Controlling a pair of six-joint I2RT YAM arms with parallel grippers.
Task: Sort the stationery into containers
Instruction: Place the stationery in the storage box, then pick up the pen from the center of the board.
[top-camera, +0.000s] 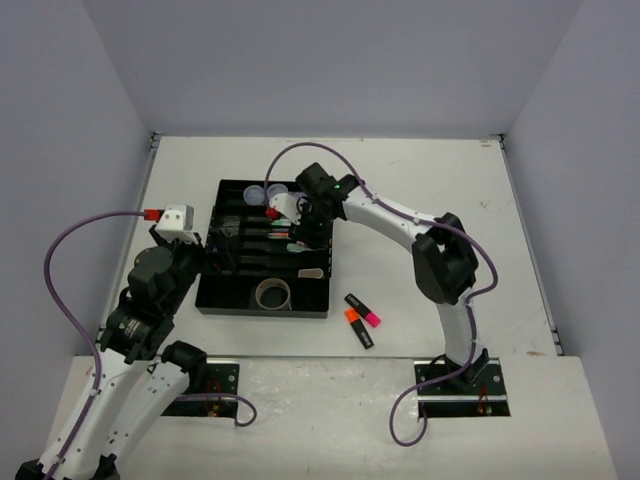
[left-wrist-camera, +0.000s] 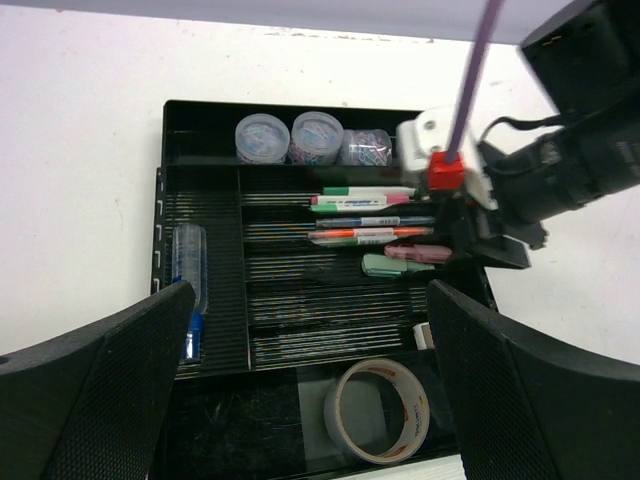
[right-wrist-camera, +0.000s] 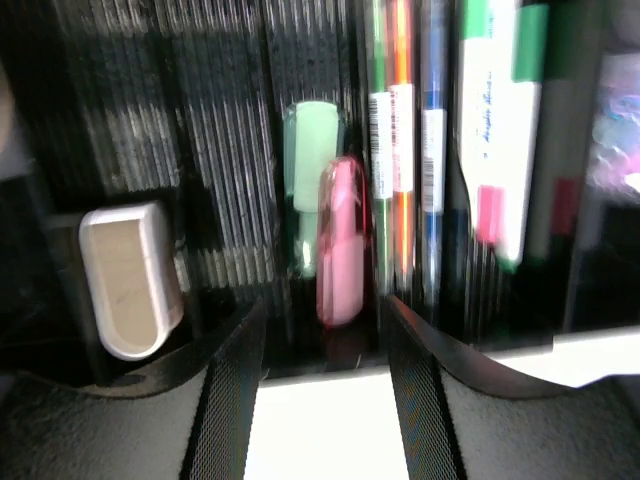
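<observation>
The orange highlighter (top-camera: 352, 318) and pink highlighter (top-camera: 370, 319) lie side by side on the table (top-camera: 450, 180), back toward the bases and rightward of the right gripper (top-camera: 308, 235), axes diagonal; that arm is nearer. Its fingers stand spread above a pale pink marker (right-wrist-camera: 340, 240) lying in the tray (top-camera: 230, 305). The left gripper (left-wrist-camera: 310, 290) gapes wide too.

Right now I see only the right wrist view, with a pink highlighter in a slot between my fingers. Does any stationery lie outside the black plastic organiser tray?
Observer: Yes. An orange-capped highlighter and a pink-capped highlighter, both black-bodied, lie on the white table, right of the tray.
Operator: And the other arm?
Observer: The left fingers stand open by the tray's left edge, holding nothing.
Operator: And tape?
Observer: A grey tape roll lies flat in the wide near compartment.
</observation>
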